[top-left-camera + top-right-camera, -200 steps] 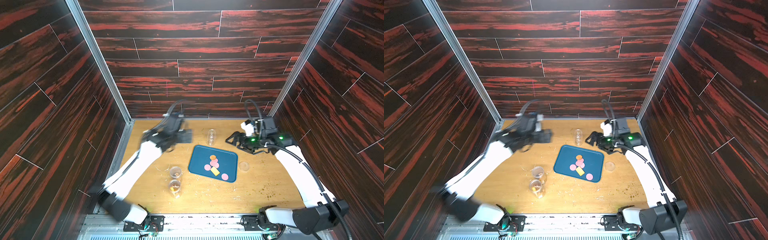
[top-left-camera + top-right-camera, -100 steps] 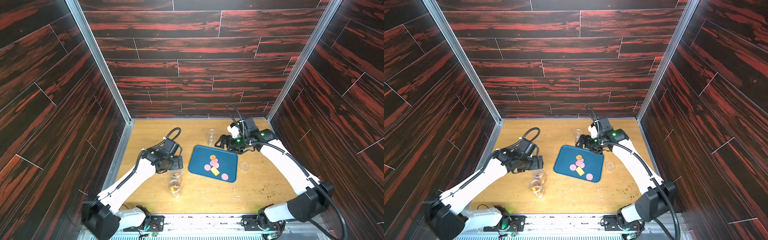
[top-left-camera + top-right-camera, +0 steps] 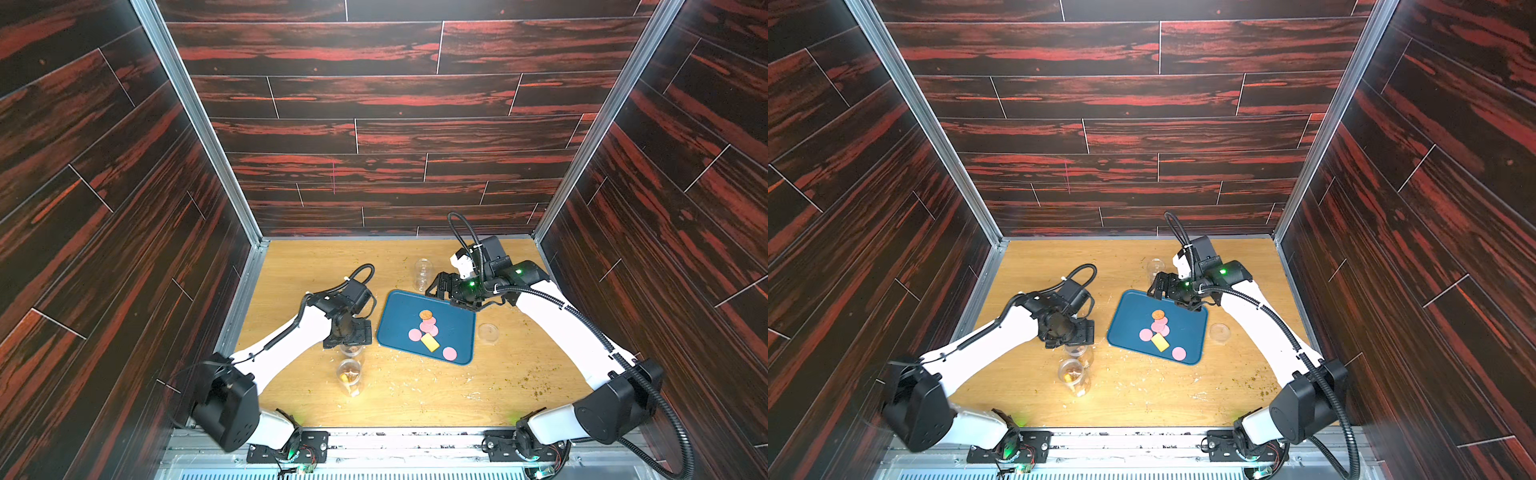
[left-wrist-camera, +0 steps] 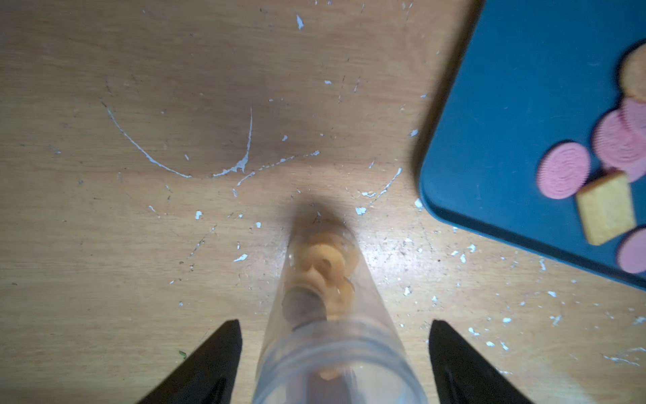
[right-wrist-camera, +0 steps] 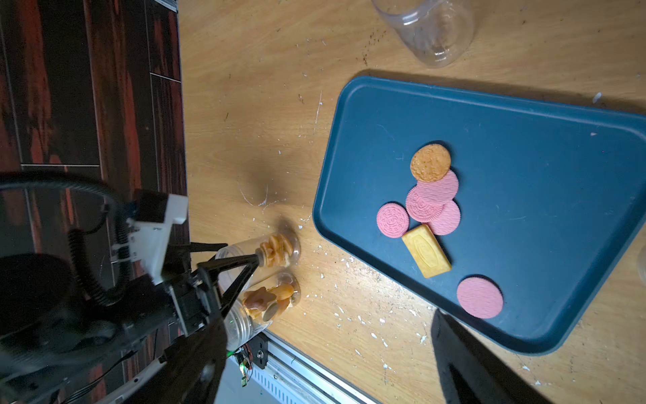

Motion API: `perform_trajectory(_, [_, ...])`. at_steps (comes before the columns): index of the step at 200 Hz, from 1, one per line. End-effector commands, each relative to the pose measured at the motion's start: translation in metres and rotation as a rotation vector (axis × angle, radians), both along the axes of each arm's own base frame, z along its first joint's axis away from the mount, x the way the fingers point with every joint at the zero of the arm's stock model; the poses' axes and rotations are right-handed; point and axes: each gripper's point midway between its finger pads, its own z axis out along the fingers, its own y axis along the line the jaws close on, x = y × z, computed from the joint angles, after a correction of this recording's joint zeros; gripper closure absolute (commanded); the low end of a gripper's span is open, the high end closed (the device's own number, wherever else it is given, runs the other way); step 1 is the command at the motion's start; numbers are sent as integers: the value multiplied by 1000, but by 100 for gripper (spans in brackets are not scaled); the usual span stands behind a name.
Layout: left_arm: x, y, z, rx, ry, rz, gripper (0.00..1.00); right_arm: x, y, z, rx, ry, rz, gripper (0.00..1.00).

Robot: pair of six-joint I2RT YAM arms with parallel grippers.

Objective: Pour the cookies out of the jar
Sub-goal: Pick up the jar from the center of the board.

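Straddling a clear plastic jar (image 4: pixel 328 280) left of the table's (image 3: pixel 519 395) middle, my left gripper (image 4: pixel 334 323) gapes wide, touching nothing (pale ring cookies (image 4: pixel 323 259) inside); right gripper (image 3: pixel 440 286) spread, empty, by the blue tray (image 3: pixel 399 316).

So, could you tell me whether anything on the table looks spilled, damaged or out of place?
Yes. Pale flecks are scattered over the table beside the tray, and curved white scrape marks scar the wood, as the left wrist view shows. The loose cookies all lie inside the tray.
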Motion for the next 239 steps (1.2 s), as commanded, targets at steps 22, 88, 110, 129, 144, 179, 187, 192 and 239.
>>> perform_trajectory(22, [-1, 1, 0, 40, 17, -26, 16, -2, 1, 3, 13, -15, 1, 5])
perform_trajectory(88, [-1, -1, 0, 54, 39, -50, 26, 2, 3, 0, 11, -16, 0, 5])
perform_trajectory(110, [-4, 2, 2, 70, 48, -59, 32, 2, 5, -4, 18, -6, 1, 5])
perform_trajectory(129, [-6, 4, 4, 77, 56, -66, 34, 4, 7, -6, 26, -1, 1, 5])
perform_trajectory(144, [-6, 4, 7, 78, 49, -70, 35, 5, 8, -7, 33, 1, 0, 5])
perform_trajectory(179, [1, 7, 19, 86, 31, -64, 36, 5, 9, -7, 39, -8, 5, 5])
perform_trajectory(187, [3, 7, 22, 86, 30, -67, 37, 6, 9, -5, 43, -17, 6, 5])
perform_trajectory(192, [4, 6, 23, 85, 27, -69, 37, 6, 10, -3, 47, -26, 8, 5])
perform_trajectory(239, [15, 5, 38, 27, 3, -47, 39, 5, 18, 6, 113, -81, 45, 5])
